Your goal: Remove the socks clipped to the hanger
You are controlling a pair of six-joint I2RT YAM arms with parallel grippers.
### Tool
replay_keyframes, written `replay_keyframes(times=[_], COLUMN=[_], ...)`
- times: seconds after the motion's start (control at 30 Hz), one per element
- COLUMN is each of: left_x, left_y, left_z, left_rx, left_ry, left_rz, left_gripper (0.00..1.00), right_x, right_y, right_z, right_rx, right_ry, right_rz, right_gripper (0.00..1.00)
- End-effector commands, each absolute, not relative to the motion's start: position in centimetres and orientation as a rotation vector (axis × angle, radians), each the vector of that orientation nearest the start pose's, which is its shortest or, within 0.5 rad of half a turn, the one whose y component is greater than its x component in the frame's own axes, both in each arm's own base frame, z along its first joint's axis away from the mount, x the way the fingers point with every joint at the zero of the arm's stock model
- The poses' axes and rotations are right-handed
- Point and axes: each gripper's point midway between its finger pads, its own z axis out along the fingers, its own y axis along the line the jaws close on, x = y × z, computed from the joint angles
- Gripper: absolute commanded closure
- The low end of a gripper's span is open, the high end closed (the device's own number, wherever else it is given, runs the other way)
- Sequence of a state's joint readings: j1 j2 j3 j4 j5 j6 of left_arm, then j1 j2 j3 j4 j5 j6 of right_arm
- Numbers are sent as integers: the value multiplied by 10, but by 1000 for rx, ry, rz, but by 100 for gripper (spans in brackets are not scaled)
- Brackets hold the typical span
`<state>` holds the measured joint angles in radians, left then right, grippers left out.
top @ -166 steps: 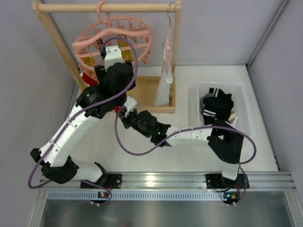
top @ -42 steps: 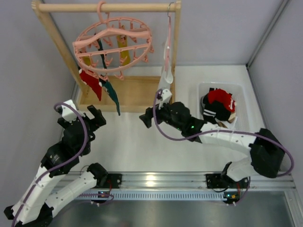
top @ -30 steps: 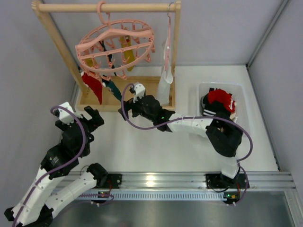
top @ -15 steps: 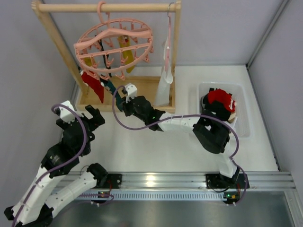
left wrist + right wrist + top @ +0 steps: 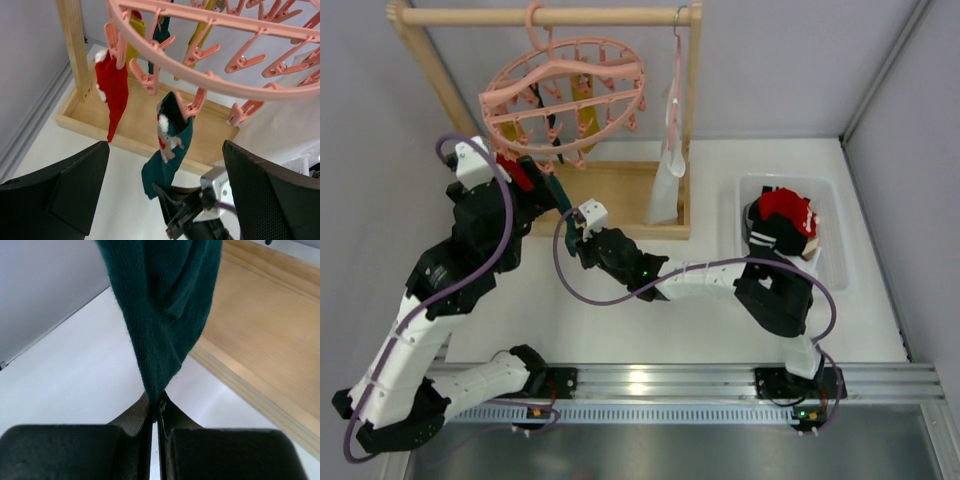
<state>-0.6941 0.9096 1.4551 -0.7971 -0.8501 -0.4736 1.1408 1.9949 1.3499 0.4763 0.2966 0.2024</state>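
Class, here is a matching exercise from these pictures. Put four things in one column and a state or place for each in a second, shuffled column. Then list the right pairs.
Things:
1. teal sock
2. white bin
3. left pincer
4. right pincer

States:
a. open, gripping nothing
b. shut on the tip of hanging fabric
c. clipped to the pink hanger, lower end pinched
d. holds a red piece and a black-and-white garment

Pairs: 1-c, 2-d, 3-a, 4-b
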Motion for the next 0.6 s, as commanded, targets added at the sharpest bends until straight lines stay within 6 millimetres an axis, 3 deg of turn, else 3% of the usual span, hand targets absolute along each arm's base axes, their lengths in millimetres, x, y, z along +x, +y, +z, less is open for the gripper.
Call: replay_keyframes(times=[0.0,0.2,0.57], left_x=[260,286,300], left_y=[-60,-69,-72], left_z=[428,416,406], left_rx=[-338,-315,-327], left_ry=[1717,1805,1814], left_rz=[-38,137,234], left_gripper=[2,2,8], right_x=[273,261,252], right_y=[518,515,522], right_z=[227,224,225], right_rx=[-496,-491,-516], right_ry=[1593,1607,1607], right_rz=[811,854,875], right_gripper=[100,100,100])
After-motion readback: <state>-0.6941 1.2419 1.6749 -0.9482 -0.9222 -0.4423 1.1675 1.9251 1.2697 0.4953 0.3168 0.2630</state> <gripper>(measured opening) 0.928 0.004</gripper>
